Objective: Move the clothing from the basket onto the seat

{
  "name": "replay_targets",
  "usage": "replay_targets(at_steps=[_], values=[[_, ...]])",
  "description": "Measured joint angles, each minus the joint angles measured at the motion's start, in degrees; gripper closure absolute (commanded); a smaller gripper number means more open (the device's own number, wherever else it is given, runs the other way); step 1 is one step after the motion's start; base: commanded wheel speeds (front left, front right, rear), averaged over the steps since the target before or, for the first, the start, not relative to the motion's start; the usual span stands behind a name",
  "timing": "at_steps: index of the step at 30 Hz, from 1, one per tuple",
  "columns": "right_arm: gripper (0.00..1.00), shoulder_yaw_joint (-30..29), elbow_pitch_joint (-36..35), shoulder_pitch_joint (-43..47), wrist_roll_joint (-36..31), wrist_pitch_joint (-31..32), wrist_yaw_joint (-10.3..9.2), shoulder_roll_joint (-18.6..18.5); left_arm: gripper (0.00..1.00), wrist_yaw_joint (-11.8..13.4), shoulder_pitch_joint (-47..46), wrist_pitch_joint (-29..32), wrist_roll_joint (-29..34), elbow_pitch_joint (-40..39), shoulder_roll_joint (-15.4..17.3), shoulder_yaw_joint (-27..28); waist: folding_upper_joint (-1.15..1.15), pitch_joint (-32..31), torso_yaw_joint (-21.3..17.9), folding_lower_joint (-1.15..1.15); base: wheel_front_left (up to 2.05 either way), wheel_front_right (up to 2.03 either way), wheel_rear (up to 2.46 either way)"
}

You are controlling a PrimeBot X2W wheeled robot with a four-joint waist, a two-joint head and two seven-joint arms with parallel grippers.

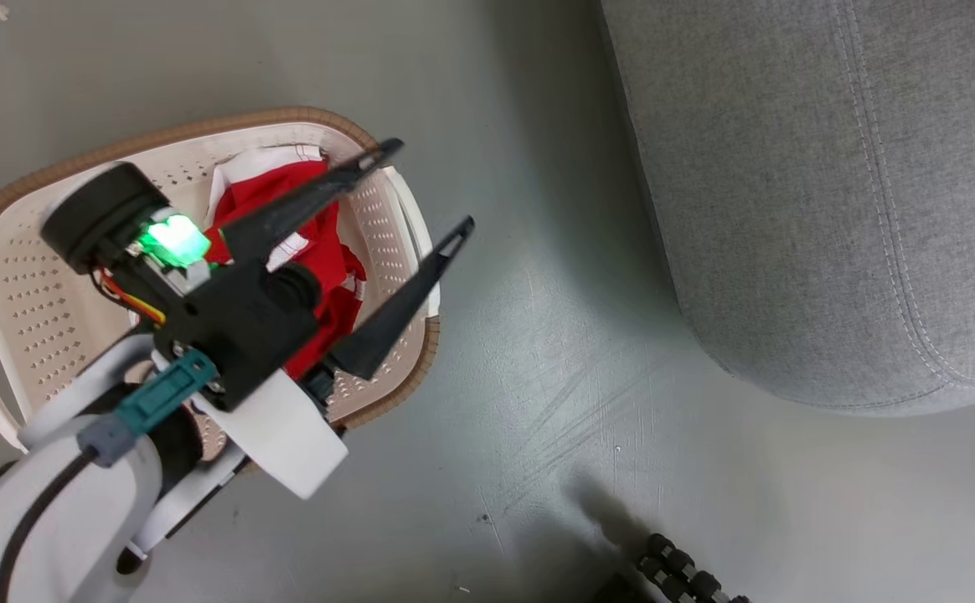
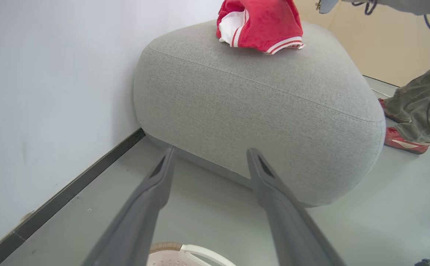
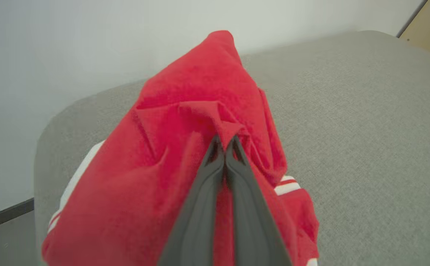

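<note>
Cream-white oval perforated plastic basket (image 1: 27, 310), brown rim: at 9 o'clock in the head view, on the grey floor (image 1: 538, 377). Contents: one bright red soft garment (image 1: 320, 243) with white panels, bunched toward the basket's 3 o'clock end. Above it, left gripper (image 1: 430, 187), fingers spread wide, holding nothing.

Large grey woven-fabric seat cushion (image 1: 831, 209): at 2 o'clock, well apart from the basket. On its top, second red garment (image 2: 263, 26), white-striped hem, pinched by right gripper (image 3: 225, 142), fingers closed together on a fold.

Person's red shoe (image 2: 403, 140): at 3 o'clock in the left wrist view, beside the seat cushion.
</note>
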Motion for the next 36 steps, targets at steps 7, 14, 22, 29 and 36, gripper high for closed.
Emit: replay_targets(at_steps=[7, 14, 22, 29, 36], values=[[0.00, -1.3, -1.6, 2.3, -3.1, -1.5, 0.01, 2.8, 0.00, 0.0, -0.1, -0.7, 0.0, 0.6, 0.3, 0.6, 0.00, -0.7, -0.3, 0.00, 0.00, 0.00, 0.00], [0.00, -2.6, -6.9, 4.8, -3.6, -5.5, 0.01, 6.9, 0.00, -0.2, -0.1, -1.8, 0.0, 1.4, 0.4, 1.5, 0.00, -1.9, -0.6, 0.00, 0.00, 0.00, 0.00], [0.00, 1.2, -12.0, 9.8, -4.6, -9.4, 0.02, 9.6, 0.00, -0.1, -0.1, -4.2, 0.0, 2.3, 0.4, 2.8, 0.00, -3.9, -0.7, 0.00, 0.00, 0.00, 0.00], [0.00, 6.9, -15.4, 11.9, -4.0, -11.8, 0.02, 9.6, 0.00, 0.8, -0.1, -6.6, 0.0, 3.8, -0.2, 4.5, 0.00, -6.0, -0.3, 0.00, 0.00, 0.00, 0.00], [0.00, 16.4, -16.4, 14.3, -2.2, -14.6, 0.02, 9.4, 0.00, 3.1, 1.2, -9.6, -1.0, 5.8, -1.5, 7.7, 0.00, -8.3, 0.8, 0.00, 0.00, 0.00, 0.00]])
